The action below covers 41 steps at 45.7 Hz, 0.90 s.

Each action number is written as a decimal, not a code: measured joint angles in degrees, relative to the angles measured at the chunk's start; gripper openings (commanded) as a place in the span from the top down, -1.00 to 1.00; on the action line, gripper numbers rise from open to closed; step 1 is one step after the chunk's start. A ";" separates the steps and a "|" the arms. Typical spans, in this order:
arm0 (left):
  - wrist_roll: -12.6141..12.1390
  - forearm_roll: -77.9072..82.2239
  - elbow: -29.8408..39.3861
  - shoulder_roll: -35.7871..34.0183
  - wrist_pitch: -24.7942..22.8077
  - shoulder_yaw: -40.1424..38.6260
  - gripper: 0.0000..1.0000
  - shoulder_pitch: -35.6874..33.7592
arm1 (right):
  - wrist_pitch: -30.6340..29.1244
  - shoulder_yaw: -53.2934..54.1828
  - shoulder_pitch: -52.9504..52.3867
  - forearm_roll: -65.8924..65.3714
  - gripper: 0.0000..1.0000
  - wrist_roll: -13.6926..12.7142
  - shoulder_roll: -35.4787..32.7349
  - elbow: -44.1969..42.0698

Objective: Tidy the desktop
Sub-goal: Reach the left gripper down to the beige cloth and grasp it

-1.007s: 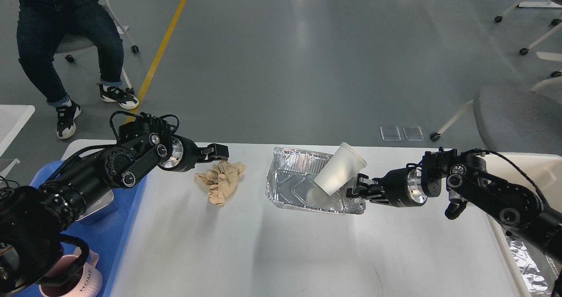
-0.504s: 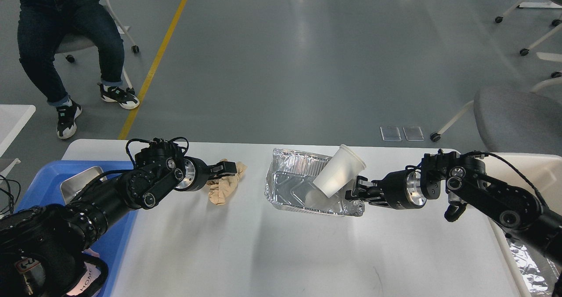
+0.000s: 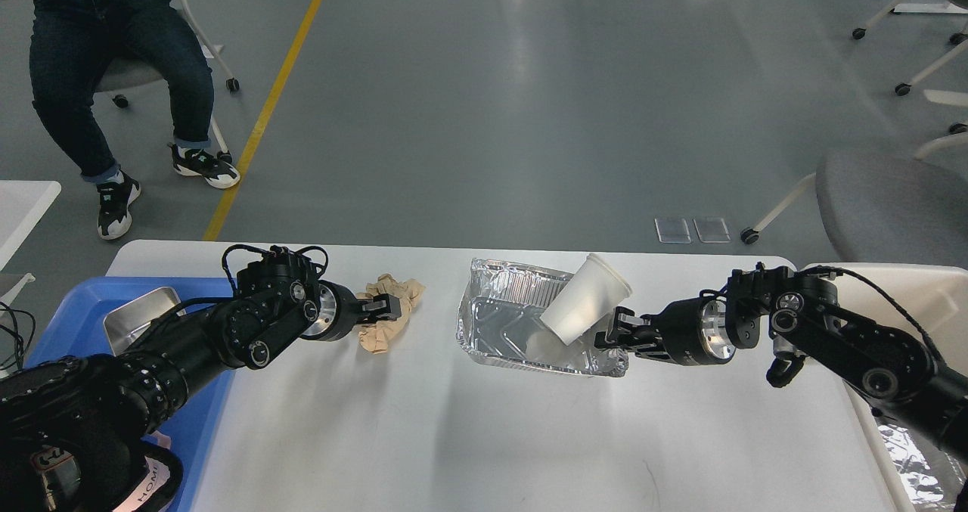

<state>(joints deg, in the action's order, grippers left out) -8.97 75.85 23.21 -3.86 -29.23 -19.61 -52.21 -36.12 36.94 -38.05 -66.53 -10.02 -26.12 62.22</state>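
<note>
A shiny crinkled foil tray sits mid-bench. The right gripper is closed on its near-right rim, beside a tilted white cup. Left of it, crumpled brown paper is now pinched by the left gripper.

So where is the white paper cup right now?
In the head view, the white paper cup leans tilted in the foil tray, right of centre on the desktop, just beside the right gripper.
</note>
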 measured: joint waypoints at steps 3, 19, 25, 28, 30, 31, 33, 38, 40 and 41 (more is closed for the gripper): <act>0.00 0.00 -0.01 0.10 -0.14 0.51 0.05 0.01 | 0.00 0.05 0.10 0.00 1.00 0.00 -0.01 0.00; -0.52 -0.64 -1.32 2.23 0.75 1.90 0.96 1.24 | 0.00 0.51 0.76 0.00 1.00 0.00 -1.26 0.85; -2.28 -0.73 -1.39 2.32 0.27 1.95 1.00 1.06 | 0.00 0.51 0.96 0.00 1.00 0.00 -1.46 1.04; -2.66 -0.73 -1.31 2.47 -0.33 1.96 1.00 0.86 | 0.00 0.55 1.02 0.00 1.00 0.00 -1.47 1.05; -2.76 -0.75 -1.19 2.44 -0.84 1.93 1.00 0.69 | 0.00 0.57 1.04 0.00 1.00 0.00 -1.47 1.06; -2.77 -0.76 -1.12 2.37 -1.09 1.90 1.00 0.59 | 0.01 0.58 1.06 0.00 1.00 0.00 -1.46 1.06; -2.70 -0.82 -0.93 2.08 -1.75 1.85 1.00 0.21 | 0.04 0.58 1.10 0.00 1.00 -0.01 -1.46 1.06; -2.04 -1.60 -0.64 0.28 -3.22 1.72 1.00 -0.87 | 0.08 0.61 1.13 0.00 1.00 -0.04 -1.46 1.06; -1.79 -2.26 -0.37 -0.80 -3.99 1.71 1.00 -1.38 | 0.08 0.73 1.14 0.00 1.00 -0.04 -1.47 1.06; -1.68 -2.55 -0.18 -1.32 -4.40 1.71 1.00 -1.69 | 0.08 0.79 1.14 0.00 1.00 -0.04 -1.47 1.06</act>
<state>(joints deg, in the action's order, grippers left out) -10.64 73.29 23.03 -5.18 -33.62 -17.91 -53.90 -36.04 37.73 -36.91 -66.53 -10.06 -27.58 63.29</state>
